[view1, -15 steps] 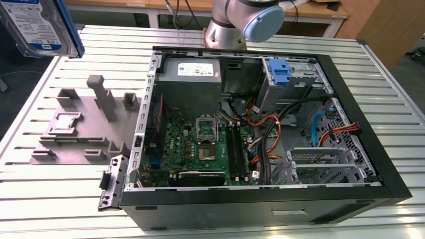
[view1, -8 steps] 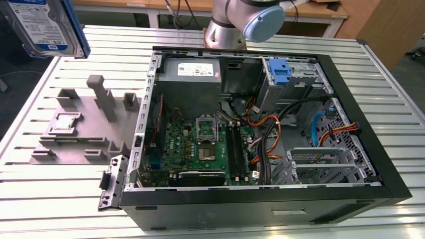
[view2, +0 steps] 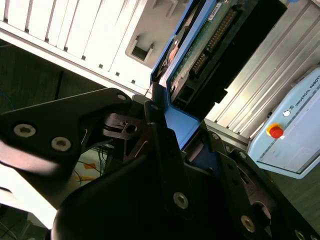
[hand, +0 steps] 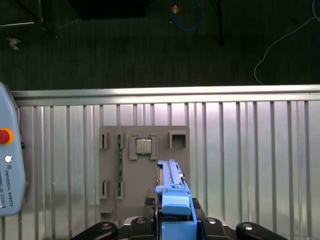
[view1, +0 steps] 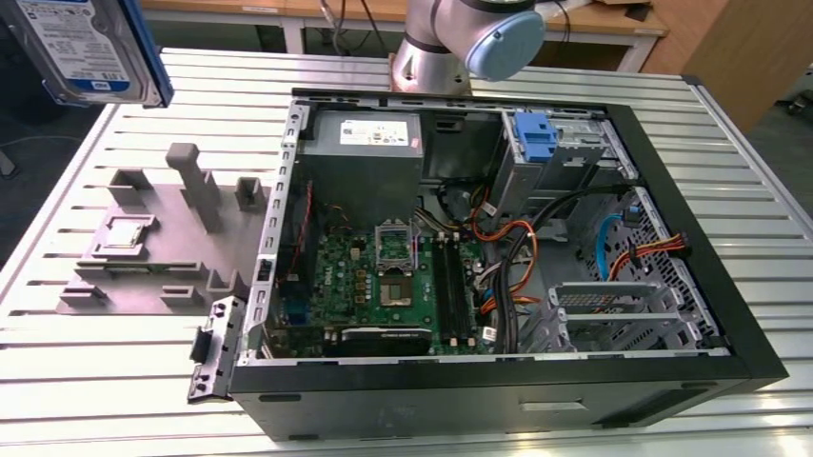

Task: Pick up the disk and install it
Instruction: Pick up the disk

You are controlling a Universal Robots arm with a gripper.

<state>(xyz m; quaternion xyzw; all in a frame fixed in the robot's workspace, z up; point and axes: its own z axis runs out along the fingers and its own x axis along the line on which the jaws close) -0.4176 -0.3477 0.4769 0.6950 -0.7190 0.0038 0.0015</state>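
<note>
The flat rectangular silver hard drive with the white-and-blue label, the disk, hangs in the air above the table, in the upper corner on the exterior view's left and well apart from the computer. A blue plastic bracket runs along its edge. In the first wrist view the disk is edge-on over the grey moulded fixture plate, touching nothing below. In the second wrist view its underside shows a green circuit board and a row of connector pins.

The black end effector is pinching the disk by the end of the bracket, its fingers closed against the blue plastic on both sides.

By my reading the pick-up is done and the work is at the carrying stage, with the installation not begun. The open black tower case lies on its side on the slatted aluminium table, on the exterior view's right of the plate. Inside, an upright blue plastic latch stands beside the grey metal drive bays. A perforated grey cage sits nearer the front.

Seating the drive would call for crossing over the case wall, turning the disk to match the bay, and keeping the bracket square so it slides in without snagging the orange and black cables.
</note>
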